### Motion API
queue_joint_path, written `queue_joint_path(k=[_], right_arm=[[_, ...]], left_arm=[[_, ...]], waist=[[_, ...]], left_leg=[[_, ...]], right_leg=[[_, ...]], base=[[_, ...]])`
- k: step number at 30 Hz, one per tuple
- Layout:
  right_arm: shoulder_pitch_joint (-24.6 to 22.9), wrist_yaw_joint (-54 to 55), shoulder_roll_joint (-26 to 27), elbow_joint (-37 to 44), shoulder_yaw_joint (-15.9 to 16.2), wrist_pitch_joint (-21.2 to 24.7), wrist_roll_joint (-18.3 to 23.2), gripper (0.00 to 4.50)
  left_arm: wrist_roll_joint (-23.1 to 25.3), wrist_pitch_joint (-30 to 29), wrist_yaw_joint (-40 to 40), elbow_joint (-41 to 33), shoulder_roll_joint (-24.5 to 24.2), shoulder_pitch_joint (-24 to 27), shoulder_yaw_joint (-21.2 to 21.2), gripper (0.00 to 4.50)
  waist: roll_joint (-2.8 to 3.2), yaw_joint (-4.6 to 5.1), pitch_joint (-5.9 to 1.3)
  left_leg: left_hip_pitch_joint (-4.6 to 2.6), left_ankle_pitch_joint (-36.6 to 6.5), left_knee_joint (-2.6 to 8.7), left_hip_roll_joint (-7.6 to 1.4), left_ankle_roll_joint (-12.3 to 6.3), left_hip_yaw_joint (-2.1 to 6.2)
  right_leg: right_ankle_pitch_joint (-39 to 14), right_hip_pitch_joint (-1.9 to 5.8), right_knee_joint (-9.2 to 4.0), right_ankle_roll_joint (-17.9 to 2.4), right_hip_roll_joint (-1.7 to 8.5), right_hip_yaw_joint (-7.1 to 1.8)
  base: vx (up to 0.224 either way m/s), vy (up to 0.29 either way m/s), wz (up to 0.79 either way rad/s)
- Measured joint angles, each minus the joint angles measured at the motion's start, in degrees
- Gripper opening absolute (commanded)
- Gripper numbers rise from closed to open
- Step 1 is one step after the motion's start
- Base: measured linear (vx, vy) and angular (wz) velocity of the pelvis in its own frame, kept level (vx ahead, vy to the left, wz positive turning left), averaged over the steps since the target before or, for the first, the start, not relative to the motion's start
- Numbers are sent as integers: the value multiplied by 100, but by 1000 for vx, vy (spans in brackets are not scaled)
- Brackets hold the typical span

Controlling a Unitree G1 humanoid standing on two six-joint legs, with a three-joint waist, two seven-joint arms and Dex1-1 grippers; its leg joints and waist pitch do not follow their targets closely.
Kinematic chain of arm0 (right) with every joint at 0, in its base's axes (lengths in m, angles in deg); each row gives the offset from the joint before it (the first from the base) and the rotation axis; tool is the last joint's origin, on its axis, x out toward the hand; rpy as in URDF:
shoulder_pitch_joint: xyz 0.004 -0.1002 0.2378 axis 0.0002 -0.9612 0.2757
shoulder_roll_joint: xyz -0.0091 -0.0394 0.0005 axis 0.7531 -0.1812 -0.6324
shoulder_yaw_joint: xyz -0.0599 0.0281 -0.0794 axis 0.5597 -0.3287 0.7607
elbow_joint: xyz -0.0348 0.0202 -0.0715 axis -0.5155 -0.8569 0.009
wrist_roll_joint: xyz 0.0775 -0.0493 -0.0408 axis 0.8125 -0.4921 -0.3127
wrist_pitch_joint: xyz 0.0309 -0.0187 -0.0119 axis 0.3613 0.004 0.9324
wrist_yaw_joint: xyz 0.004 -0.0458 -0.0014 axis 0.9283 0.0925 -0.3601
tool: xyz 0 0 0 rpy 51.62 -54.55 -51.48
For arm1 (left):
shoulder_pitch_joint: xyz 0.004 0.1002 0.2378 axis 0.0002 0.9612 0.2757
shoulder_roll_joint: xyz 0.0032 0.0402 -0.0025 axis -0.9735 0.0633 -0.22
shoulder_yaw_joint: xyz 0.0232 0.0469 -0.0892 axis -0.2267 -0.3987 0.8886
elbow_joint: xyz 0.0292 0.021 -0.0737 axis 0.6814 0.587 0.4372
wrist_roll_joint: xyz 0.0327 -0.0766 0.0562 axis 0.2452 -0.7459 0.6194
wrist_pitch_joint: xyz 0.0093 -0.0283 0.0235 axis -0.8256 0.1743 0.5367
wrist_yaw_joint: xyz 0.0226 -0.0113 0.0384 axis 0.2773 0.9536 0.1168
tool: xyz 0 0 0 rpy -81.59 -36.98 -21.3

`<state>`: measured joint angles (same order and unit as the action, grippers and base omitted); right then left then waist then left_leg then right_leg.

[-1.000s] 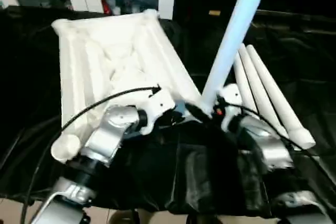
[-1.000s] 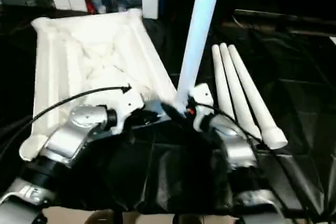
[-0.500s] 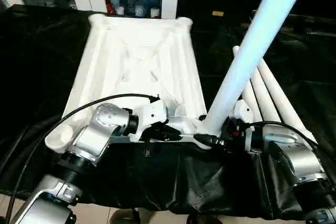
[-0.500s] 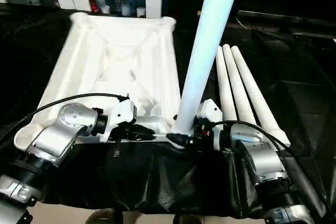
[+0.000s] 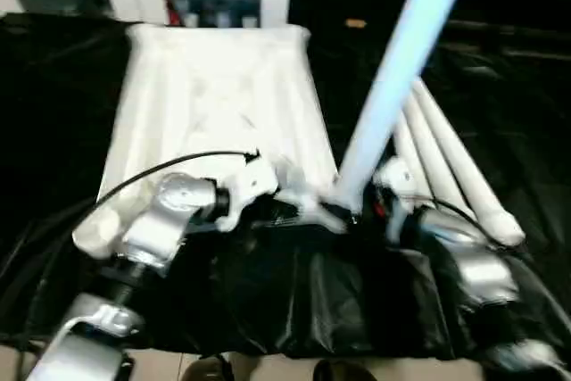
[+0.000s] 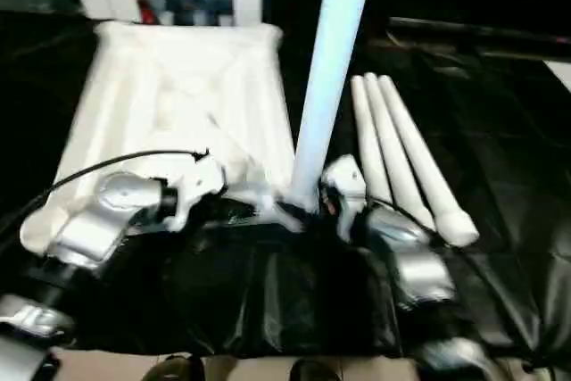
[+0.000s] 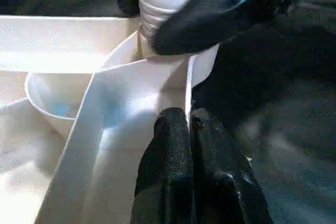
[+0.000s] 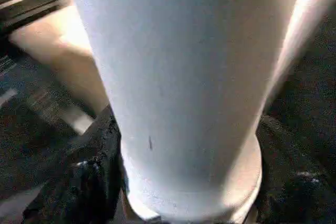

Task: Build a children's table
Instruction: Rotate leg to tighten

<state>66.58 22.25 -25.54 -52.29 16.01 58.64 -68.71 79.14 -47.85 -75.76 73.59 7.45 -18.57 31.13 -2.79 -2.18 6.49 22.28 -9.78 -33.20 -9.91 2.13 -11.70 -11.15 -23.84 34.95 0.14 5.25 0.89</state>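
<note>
Compared with a second ago, the head camera has swung, so the framing differs, but the upright leg (image 5: 393,86) stands in the same near-right corner of the table top (image 5: 214,104) with both arms at its foot.

The left gripper (image 7: 186,129) is closed, pinching the thin rim wall of the top just beside the corner socket (image 7: 58,103). The right gripper (image 8: 184,192) has its fingers around the base of the upright leg, one dark finger (image 8: 89,182) showing beside it; whether it presses firmly I cannot tell.

The main risk, as I judge it, is the leg leaning or popping out: it tilts toward the upper right of the head view, and if the collar is not fully seated, letting go would let it topple. A push could also slide the top on the black cloth (image 5: 294,292).

The top lies ribbed side up, centre-left; three spare legs (image 5: 446,158) lie side by side at right.
</note>
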Motion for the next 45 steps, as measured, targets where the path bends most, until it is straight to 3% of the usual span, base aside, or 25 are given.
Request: queue_joint_path(k=[7,9,14,19,23,33,45], right_arm=[[651,1604,565,-868,-222,-297,-246,277],[730,1705,633,-991,-278,-388,-255,333],[740,1567,668,-1125,-349,-594,-247,390],[685,844,444,-1109,-272,-660,-196,390],[307,-289,-57,-616,-59,-569,-82,390],[-246,-2198,-1118,496,451,88,82,390],[-396,-2531,-1188,914,625,399,100,289]], left_arm=[[268,-587,1211,-211,597,28,149,0],[268,-664,1348,-351,714,128,194,0],[261,-687,1384,-438,760,188,192,0],[163,-684,1033,-473,582,189,154,0],[-11,-555,371,-514,263,193,67,0],[-290,-165,-946,-397,-304,151,-139,0],[-376,193,-1642,-77,-559,-33,-298,0]], waist=[[7,18,-4],[3,11,-6],[-5,-1,-10],[-4,-20,-9],[-4,-97,-9],[-2,-258,-9],[-4,-297,-10]], left_leg=[[-3,-1,9,0,-1,0],[1,9,14,0,-34,-1],[7,6,12,-2,-42,-1],[8,6,6,-3,-41,-1],[13,6,6,-3,-42,-1],[-2,0,-12,-4,-30,0],[-8,-8,-18,-4,-16,0]], right_leg=[[2,-1,1,1,-1,2],[-1,-5,-4,4,-1,4],[-4,-10,-4,4,-3,6],[-3,-8,-2,4,-2,5],[-3,-10,-2,4,-2,6],[-1,13,4,0,-1,5],[-1,29,4,1,0,4]], base=[[0,0,0],[0,0,0],[0,0,0],[0,0,0],[0,0,0],[0,0,0],[0,0,0]])
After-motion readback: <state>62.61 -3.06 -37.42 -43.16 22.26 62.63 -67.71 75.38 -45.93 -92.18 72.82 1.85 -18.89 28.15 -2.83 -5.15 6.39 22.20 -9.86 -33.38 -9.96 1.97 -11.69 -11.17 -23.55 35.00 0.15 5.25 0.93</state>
